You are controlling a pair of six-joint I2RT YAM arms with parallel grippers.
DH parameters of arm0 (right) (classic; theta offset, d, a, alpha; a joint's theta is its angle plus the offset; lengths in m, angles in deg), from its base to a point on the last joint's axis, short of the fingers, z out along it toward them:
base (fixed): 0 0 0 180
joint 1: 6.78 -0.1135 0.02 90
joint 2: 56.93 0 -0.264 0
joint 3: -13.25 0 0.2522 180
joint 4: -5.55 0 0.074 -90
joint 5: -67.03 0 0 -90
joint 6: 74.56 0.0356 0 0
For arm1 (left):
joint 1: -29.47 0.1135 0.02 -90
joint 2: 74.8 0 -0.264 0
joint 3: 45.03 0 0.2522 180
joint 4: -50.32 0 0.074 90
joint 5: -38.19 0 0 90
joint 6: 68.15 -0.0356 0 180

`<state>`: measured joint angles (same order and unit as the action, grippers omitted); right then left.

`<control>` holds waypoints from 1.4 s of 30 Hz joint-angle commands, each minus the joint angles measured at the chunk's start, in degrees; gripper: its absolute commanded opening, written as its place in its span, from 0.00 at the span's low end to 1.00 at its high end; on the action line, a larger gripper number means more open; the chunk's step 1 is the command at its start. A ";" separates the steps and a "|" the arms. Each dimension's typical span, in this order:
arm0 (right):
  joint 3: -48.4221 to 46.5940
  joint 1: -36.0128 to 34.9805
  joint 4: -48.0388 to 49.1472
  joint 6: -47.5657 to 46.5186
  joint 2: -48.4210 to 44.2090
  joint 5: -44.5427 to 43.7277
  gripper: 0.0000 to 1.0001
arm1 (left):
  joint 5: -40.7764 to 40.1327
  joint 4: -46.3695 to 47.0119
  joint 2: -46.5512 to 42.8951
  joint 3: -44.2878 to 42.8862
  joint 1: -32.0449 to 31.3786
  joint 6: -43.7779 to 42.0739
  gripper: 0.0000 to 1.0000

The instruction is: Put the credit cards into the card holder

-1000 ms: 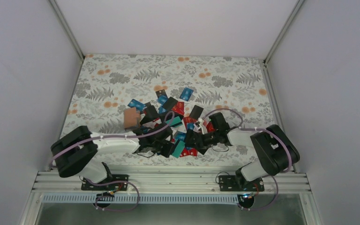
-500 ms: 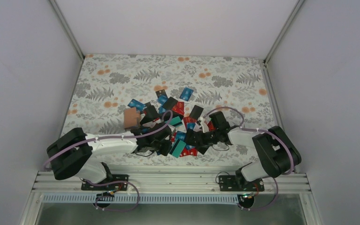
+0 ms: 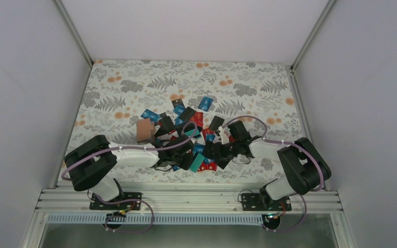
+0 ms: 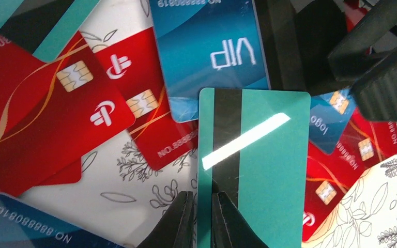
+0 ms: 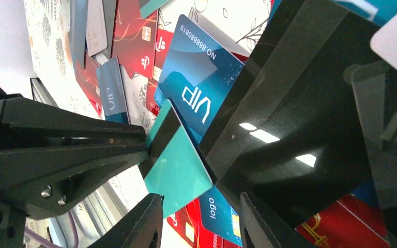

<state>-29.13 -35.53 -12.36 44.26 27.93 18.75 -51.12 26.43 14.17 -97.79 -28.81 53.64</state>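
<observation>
Many credit cards (image 3: 196,124) in blue, red, black and teal lie in a loose pile mid-table. The tan card holder (image 3: 144,130) lies at the pile's left edge, apart from both grippers. My left gripper (image 3: 188,161) is shut on the edge of a teal card (image 4: 261,175) with a black stripe and holds it tilted above red cards (image 4: 57,108) and a blue VIP card (image 4: 212,51). My right gripper (image 3: 213,154) is open, its fingers (image 5: 142,225) either side of the teal card's far corner (image 5: 178,173), not touching it.
A large glossy black card (image 5: 300,119) stands tilted just right of the teal card in the right wrist view. Red and blue cards (image 5: 222,217) lie under both grippers. The two grippers almost meet. The near table edge (image 3: 186,182) is just behind them.
The left arm's elbow has swung right and slightly forward while its gripper keeps the teal card in about the same place. The right gripper has edged forward.
</observation>
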 commanded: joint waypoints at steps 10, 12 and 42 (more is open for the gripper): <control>-3.95 -5.07 -2.10 5.63 4.44 -5.94 0.37 | 1.68 5.80 1.56 5.61 0.05 -0.38 0.12; -4.14 -5.28 -2.84 5.66 4.37 -5.71 0.37 | 1.84 6.47 1.54 6.38 0.08 -0.10 0.12; 0.96 -5.52 -9.50 4.00 -4.58 -8.33 0.35 | 4.97 9.99 -0.53 9.87 -0.43 -0.53 0.12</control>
<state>-30.18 -40.30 -20.51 47.54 24.58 11.71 -48.09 40.44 12.20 -90.03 -28.79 53.59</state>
